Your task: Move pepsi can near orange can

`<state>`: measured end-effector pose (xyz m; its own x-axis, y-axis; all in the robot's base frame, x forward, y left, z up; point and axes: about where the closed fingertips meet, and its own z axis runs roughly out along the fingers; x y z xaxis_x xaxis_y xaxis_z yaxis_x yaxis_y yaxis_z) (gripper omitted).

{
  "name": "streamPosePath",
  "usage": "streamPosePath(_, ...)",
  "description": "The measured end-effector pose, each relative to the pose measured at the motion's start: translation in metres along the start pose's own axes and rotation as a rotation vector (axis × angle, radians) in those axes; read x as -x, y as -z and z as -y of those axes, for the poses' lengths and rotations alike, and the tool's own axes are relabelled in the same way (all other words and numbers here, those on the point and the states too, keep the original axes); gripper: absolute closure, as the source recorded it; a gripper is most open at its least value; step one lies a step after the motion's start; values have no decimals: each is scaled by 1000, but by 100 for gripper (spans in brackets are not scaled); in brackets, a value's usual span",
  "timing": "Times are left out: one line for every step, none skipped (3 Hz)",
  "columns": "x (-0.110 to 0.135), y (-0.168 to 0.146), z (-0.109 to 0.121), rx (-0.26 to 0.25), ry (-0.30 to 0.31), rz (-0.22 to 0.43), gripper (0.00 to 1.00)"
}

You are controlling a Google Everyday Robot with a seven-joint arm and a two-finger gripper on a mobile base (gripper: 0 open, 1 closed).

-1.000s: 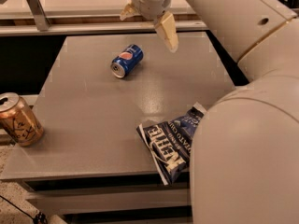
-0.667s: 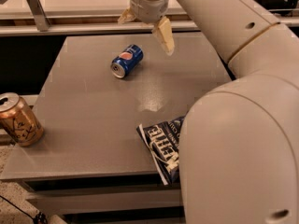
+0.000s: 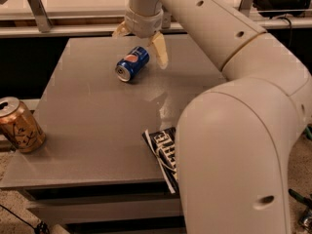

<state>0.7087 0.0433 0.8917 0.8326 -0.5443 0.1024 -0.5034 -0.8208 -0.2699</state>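
Note:
The pepsi can lies on its side on the grey table, toward the far middle, its silver end facing the near left. The orange can stands upright at the table's near left edge. My gripper hangs just above the pepsi can with its fingers spread open, one tan finger right of the can and the other behind it to the left. It holds nothing.
A dark blue crinkled chip bag lies at the table's near right, partly hidden by my white arm, which fills the right side. A rail runs along behind the table.
My gripper has moved left and down, from the right of the pepsi can to just above it. The cans and the bag have not moved.

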Motion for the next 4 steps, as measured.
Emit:
streamPosePath(8,-20,7,21,5,15,16)
streamPosePath(20,-33,13,25,9,52,40)
streamPosePath(37,-46,17,44,30,96,62)
streamPosePath(47,-52,19,52,35,124,66)
